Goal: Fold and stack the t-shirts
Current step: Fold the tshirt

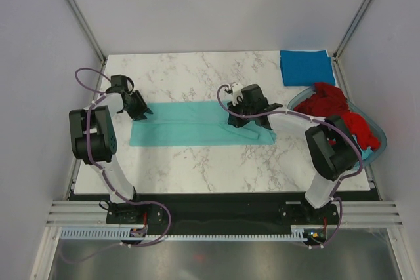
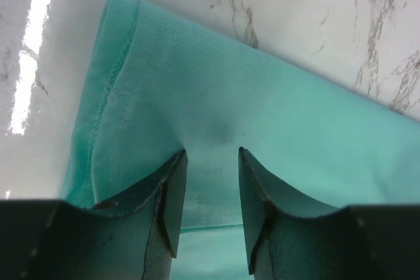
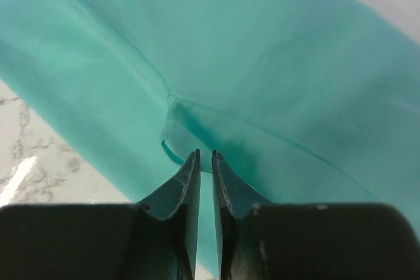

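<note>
Red shirts (image 1: pixel 331 103) fill the right-edge basket (image 1: pixel 382 139); left gripper (image 2: pixel 211 155) gapes on teal shirt (image 1: pixel 190 126), right gripper (image 3: pixel 204 155) is nearly shut above it.

Basket (image 1: pixel 381 140) rim partly behind right arm (image 1: pixel 331 152); red shirts (image 1: pixel 331 101), count unclear.

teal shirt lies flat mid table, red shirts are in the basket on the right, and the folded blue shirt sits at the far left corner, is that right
Not quite. The folded blue shirt sits at the far right corner, not the far left, as the top external view shows. The rest holds: the teal shirt lies flat mid table, and the red shirts are in the basket on the right.
</note>
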`<state>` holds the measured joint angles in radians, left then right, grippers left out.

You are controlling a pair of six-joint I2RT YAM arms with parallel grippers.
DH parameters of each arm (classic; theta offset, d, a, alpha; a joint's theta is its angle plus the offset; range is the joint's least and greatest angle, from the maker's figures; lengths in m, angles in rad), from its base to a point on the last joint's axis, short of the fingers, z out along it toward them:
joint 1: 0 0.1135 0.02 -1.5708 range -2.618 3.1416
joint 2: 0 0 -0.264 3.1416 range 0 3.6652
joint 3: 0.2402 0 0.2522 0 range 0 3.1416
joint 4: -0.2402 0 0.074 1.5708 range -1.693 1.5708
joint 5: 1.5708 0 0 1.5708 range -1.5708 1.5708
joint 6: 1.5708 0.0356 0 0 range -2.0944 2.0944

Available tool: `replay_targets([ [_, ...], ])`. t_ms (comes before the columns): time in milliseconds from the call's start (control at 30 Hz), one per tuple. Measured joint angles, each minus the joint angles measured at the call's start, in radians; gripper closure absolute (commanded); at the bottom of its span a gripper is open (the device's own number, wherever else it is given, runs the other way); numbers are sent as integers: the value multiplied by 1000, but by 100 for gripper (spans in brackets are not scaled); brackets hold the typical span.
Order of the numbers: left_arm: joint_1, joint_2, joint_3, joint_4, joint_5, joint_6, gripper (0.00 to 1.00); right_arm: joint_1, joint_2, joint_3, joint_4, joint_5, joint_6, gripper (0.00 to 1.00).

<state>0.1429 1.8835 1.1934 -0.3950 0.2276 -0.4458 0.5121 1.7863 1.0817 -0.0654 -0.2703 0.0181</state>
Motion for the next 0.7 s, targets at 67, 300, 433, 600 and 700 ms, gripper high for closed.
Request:
replay_targets([
  [67,1,2,6,-1,-9,0,55,30,-50,-34,-2,28,27,80],
  [300,1,6,15,-5,-16,1,55,155,-135,-83,-3,110,160,79],
  [433,1,6,16,-7,-17,1,55,158,-156,-94,-32,180,200,81],
  [600,1,6,16,-7,-17,1,55,132,-168,-69,-77,295,185,84],
  [700,1,6,17,-9,-17,1,55,88,-160,-27,-103,320,164,87],
])
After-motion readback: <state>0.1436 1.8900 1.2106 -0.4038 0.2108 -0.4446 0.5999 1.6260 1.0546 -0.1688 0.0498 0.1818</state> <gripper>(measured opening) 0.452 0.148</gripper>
